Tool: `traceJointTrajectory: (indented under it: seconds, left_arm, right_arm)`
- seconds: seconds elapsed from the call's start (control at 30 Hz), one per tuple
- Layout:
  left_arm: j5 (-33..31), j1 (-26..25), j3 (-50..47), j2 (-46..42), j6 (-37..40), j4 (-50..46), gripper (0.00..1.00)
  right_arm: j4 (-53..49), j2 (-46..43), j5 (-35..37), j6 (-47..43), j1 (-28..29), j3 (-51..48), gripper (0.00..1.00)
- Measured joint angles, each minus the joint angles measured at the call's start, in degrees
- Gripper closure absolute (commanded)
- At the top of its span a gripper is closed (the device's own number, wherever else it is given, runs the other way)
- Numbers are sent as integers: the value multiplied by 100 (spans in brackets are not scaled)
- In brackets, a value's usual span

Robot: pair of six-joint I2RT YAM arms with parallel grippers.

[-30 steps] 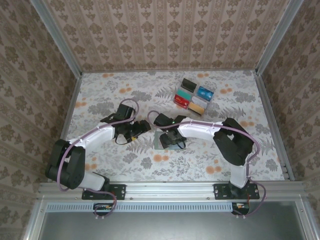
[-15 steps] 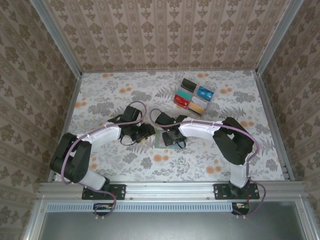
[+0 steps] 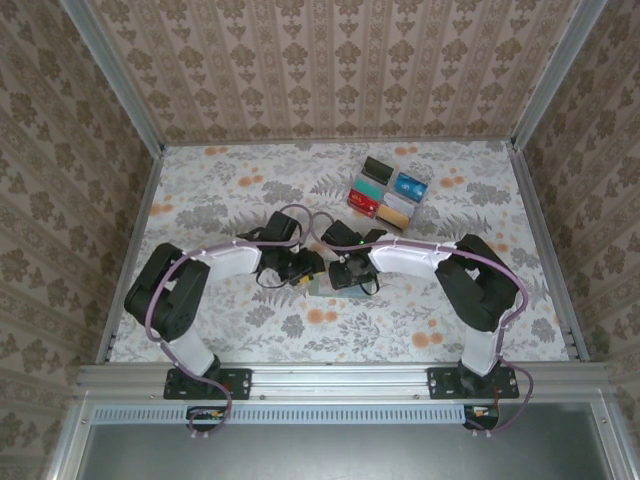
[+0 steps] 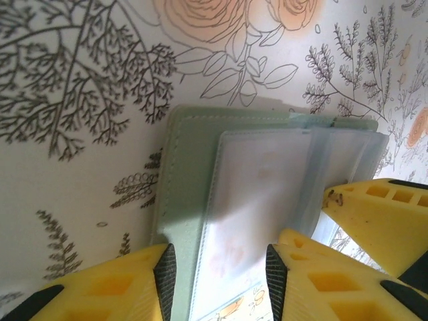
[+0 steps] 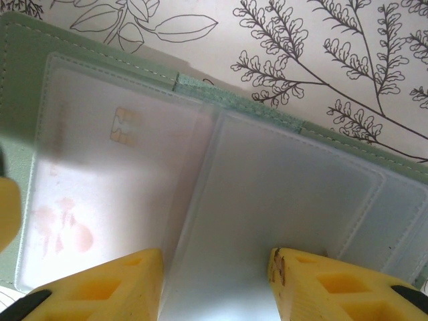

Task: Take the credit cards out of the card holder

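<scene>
**Card holder [image 4: 184, 200] lay open under both grippers, one card left inside**

At the centre of the top view the two arms met over the floral table [image 3: 230, 190], and the holder lay flat beneath them, its sage cover down and its clear pockets facing up. A group of credit cards [image 3: 385, 190] sat well apart from it, toward the upper right of that view, already out.

In the right wrist view a whitish chip card [image 5: 114, 187] showed through the pocket on the left side of the frame. The right gripper [image 5: 214, 281] had its jaws part-way apart at the bottom edge, astride the clear sleeve [image 5: 287, 200] next to that pocket. The left gripper [image 4: 217, 281] stood likewise half-spread at the bottom of its own view, one pad at the green cover's edge and the other over the pocket. Whether either was actually pinching the holder I could not tell.

The step in hand looked like steadying the holder to get at the last card. The next move would call for one gripper to pin the cover. The other would need to find the pocket's open edge and draw the card out along the sleeve — a thin, flush thing that offers little to bite on.
</scene>
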Motion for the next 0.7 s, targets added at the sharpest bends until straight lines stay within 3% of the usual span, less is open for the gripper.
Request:
traceJointTrajectory:
  seconds: [0.43, 0.7]
  left_arm:
    - [254, 13, 87, 293, -35, 175, 61]
    - [605, -20, 83, 483, -44, 682, 88]
  right_arm:
    - [155, -83, -155, -2, -92, -131, 53]
    - [437, -282, -463, -70, -269, -367, 46]
